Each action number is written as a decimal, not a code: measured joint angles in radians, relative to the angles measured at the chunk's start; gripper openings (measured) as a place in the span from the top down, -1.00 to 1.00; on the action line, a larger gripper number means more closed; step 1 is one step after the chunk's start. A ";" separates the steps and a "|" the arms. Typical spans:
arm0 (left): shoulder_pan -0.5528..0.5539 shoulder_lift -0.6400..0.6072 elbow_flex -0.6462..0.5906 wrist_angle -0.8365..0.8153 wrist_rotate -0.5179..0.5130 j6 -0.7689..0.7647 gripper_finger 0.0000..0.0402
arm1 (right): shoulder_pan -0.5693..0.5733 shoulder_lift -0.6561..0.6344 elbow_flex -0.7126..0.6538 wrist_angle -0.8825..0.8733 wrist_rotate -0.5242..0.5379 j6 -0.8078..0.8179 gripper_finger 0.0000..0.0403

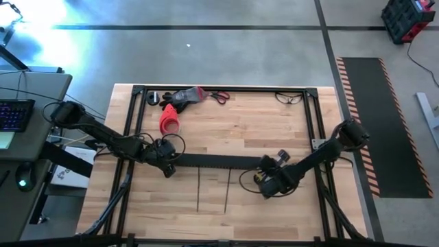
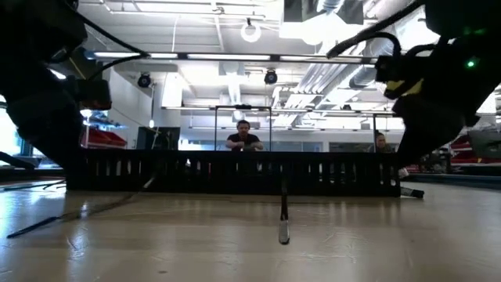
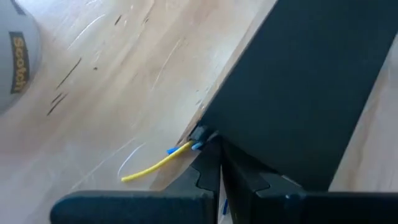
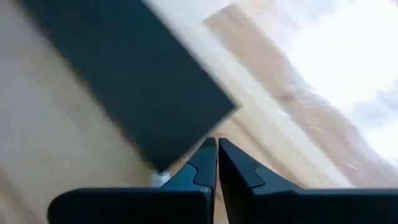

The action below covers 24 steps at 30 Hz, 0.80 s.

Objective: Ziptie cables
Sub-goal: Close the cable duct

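The left gripper (image 1: 167,167) sits low over the wooden bench (image 1: 226,130) at the left end of the long black slotted channel (image 1: 219,161), its fingers (image 3: 208,177) pressed together on thin cable ends. In the left wrist view the fingertips meet right at the channel's edge, where a thin yellow wire (image 3: 152,167) with blue wire ends beside it pokes out from under the channel and curls across the bench top. A grey tape roll (image 3: 15,68) lies at the edge of that same view.

The right gripper (image 1: 264,184) is down near the right end of the channel, on the near side of it, fingers (image 4: 202,165) also closed together and empty; its wrist view shows the tips just beside the channel's corner.

Two thin dark strips (image 1: 212,191) lie on the bench between the grippers, pointing away from the channel toward the near edge. Along the far edge rest a red cylindrical object (image 1: 169,120), a grey and red glove, red-handled scissors (image 1: 219,97) and a pair of glasses (image 1: 289,97).

In the low view a person (image 2: 243,139) sits behind the bench in the room beyond.
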 joint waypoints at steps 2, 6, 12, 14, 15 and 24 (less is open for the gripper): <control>0.000 -0.007 0.000 -0.030 0.002 -0.001 1.00 | 0.015 -0.016 0.009 -0.086 0.008 0.060 1.00; 0.000 -0.021 0.000 -0.066 0.002 -0.016 1.00 | 0.031 -0.044 0.011 -0.111 0.021 0.108 1.00; -0.001 -0.011 -0.001 -0.075 0.002 -0.015 1.00 | -0.011 -0.049 0.008 -0.007 0.020 0.048 1.00; -0.004 -0.006 -0.001 -0.072 -0.004 -0.009 1.00 | -0.034 -0.049 0.007 0.060 0.018 -0.007 1.00; -0.008 -0.001 -0.001 -0.067 -0.013 -0.006 1.00 | -0.045 -0.049 0.007 0.081 0.013 -0.036 1.00; -0.038 -0.002 -0.002 -0.062 -0.030 -0.016 1.00 | -0.070 -0.064 0.031 -0.018 0.066 -0.011 1.00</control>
